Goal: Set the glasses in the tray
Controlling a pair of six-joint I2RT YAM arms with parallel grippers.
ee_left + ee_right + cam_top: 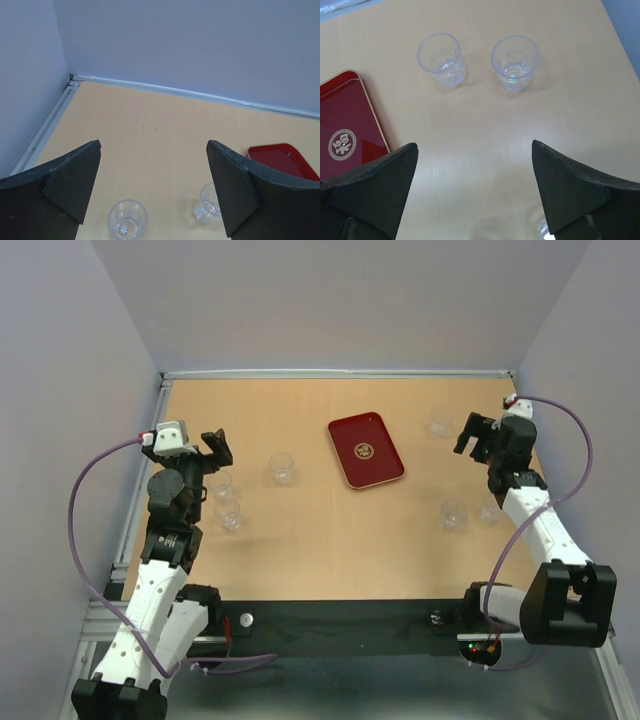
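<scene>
six glasses (282, 468) — one tray (350, 435)

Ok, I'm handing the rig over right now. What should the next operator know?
Left claw: open, empty, over the left part of the table.
Right claw: open, empty, at the far right.
Tray: mid-table, nothing in it.
Glasses: that one and two others stand left of the tray; three stand right of it, all on the table.
Done: nothing yet.
Left: all six glasses go into the tray.
</scene>
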